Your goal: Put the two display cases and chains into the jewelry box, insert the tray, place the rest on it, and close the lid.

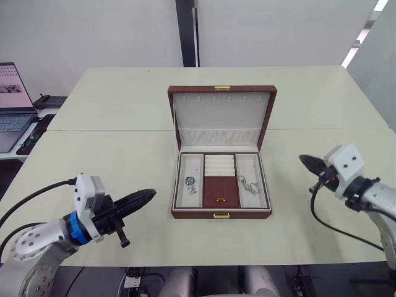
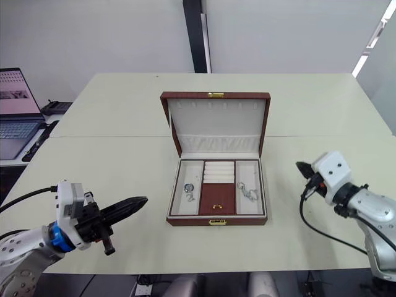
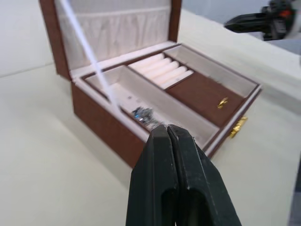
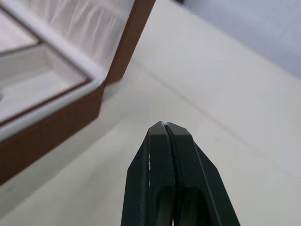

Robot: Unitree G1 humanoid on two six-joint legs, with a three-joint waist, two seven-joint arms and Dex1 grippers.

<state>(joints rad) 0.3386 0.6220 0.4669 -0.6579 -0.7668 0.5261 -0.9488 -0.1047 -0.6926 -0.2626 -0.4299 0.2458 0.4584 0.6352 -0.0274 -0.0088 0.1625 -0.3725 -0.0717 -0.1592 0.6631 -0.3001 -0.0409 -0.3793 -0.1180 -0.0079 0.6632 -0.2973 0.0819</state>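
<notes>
The jewelry box (image 1: 221, 214) stands open mid-table, its lid (image 1: 221, 117) upright with cream lining and a gathered pocket. The tray (image 1: 221, 192) sits inside it, with cream ring rolls and a brown centre panel. One silvery trinket (image 1: 191, 183) lies in the tray's left compartment and another (image 1: 249, 185) in the right. The display cases are hidden. My left gripper (image 1: 150, 194) hovers shut and empty to the left of the box; the left wrist view has its tip (image 3: 168, 128) near the box's front corner. My right gripper (image 1: 303, 159) hangs shut and empty to the right of the box.
A laptop (image 1: 13, 105) and dark gear (image 1: 37, 127) rest on a side desk at far left. A seam (image 1: 111, 130) runs across the pale table behind the box.
</notes>
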